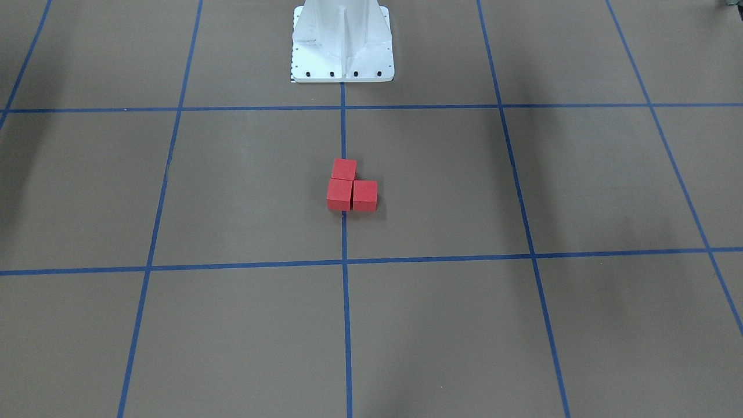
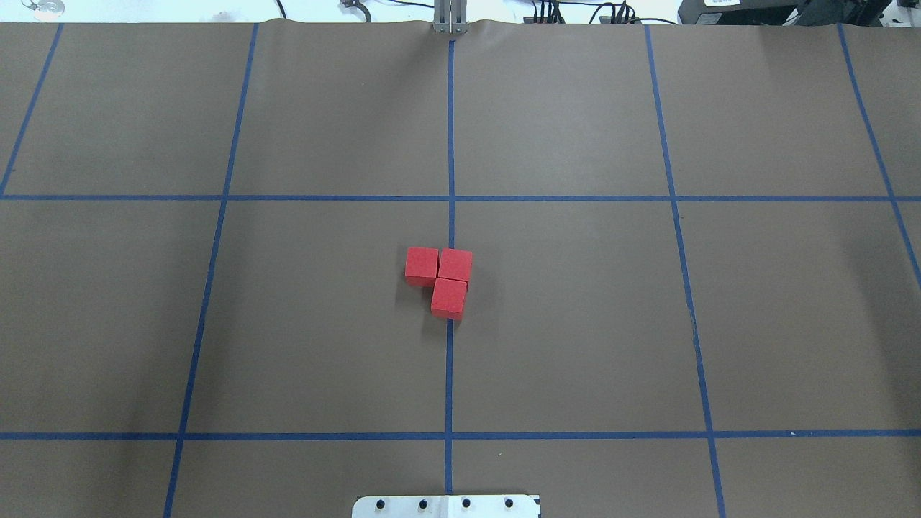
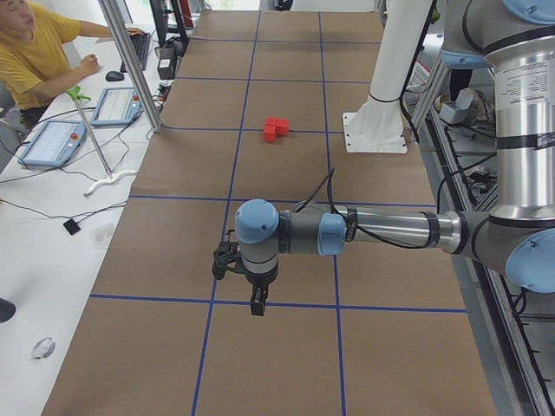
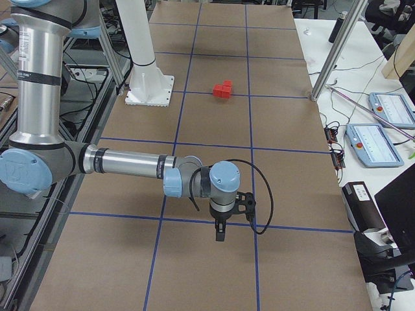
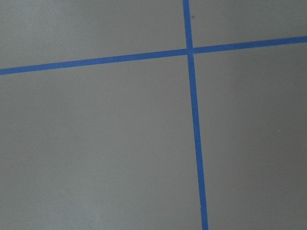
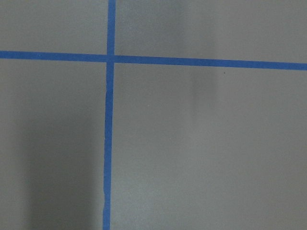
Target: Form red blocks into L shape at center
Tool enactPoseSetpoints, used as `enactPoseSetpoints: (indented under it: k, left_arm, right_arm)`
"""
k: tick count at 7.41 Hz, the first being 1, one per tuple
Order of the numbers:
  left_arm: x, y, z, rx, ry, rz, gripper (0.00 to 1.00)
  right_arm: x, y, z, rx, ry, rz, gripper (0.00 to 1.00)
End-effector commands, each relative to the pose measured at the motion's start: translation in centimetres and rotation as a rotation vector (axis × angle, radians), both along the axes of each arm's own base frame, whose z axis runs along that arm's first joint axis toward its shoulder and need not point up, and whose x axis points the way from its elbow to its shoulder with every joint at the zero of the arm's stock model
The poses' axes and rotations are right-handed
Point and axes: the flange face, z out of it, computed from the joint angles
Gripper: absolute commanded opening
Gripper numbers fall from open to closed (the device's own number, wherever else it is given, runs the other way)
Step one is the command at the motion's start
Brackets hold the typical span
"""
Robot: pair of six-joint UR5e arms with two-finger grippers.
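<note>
The three blocks [image 2: 455, 265] sit touching in an L at the centre [image 2: 450, 345] of the table [image 2: 590, 338] (forming appears complete). Left claw [image 3: 257, 303] and right claw [image 4: 220, 232] hang well apart; whether either is clenched or released cannot be told. Next: verify only.

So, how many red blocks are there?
3, touching in an L: left block beside the blue line, corner block and near block, closer to the robot, on it. None seems hidden.

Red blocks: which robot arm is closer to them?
Neither clearly: the left gripper hangs far off on its side, the right gripper about as far on the other, with the red blocks midway.
</note>
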Motion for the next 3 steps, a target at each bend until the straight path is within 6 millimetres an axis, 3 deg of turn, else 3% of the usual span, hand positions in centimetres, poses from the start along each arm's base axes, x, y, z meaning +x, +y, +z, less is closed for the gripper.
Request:
enactPoseSetpoints:
  k: [1, 3]
  left_arm:
    - [0.07, -0.21, -0.2, 0.006, 0.0, 0.002, 1.0]
    - [0.07, -0.34, -0.31, 0.023, 0.0, 0.002, 1.0]
  right_arm:
    - [-0.02, 0.0, 0.01, 0.0, 0.0, -0.001, 1.0]
    - [-0.02, 0.0, 0.01, 0.0, 0.0, -0.001, 1.0]
